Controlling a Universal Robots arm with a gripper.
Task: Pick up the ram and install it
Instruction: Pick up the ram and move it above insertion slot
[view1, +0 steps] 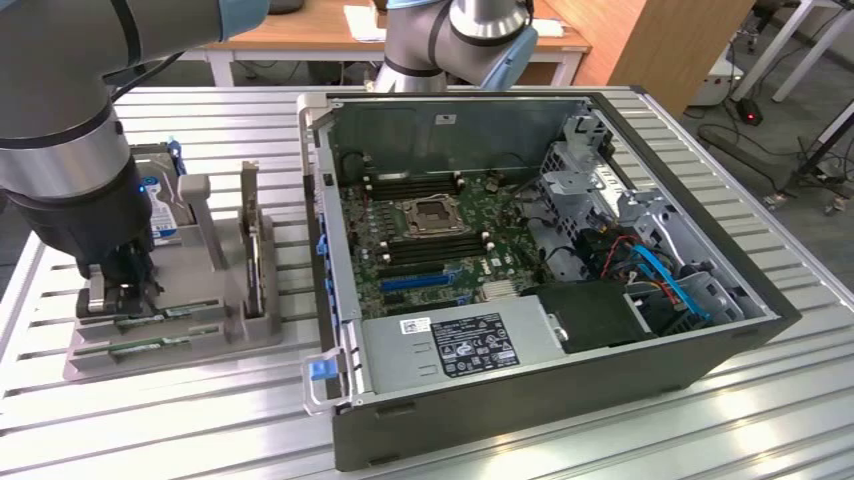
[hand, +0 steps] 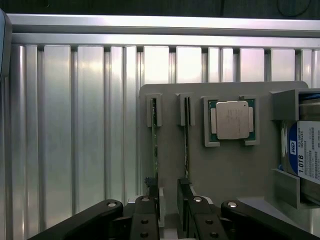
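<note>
Two green ram sticks stand on edge in slots of a grey holder (view1: 254, 335) on the exterior view's left: one ram stick (hand: 154, 145) and a second (hand: 187, 140) beside it. In the exterior view they lie low in the holder's front, around the ram (view1: 150, 320). My gripper (hand: 170, 200) hangs open just above the near ends of both sticks, its black fingers (hand: 149, 215) apart and nothing clamped between them. From outside, the gripper (view1: 123, 292) reaches straight down onto the holder's front corner.
An open computer case (view1: 534, 400) fills the table's middle, motherboard (view1: 441, 240) facing up. The holder (hand: 225, 170) also carries a silver processor chip (hand: 232, 120), a hard drive (hand: 306, 150) and a dark upright card (view1: 248, 230). The ribbed metal table (hand: 75, 125) surrounds it.
</note>
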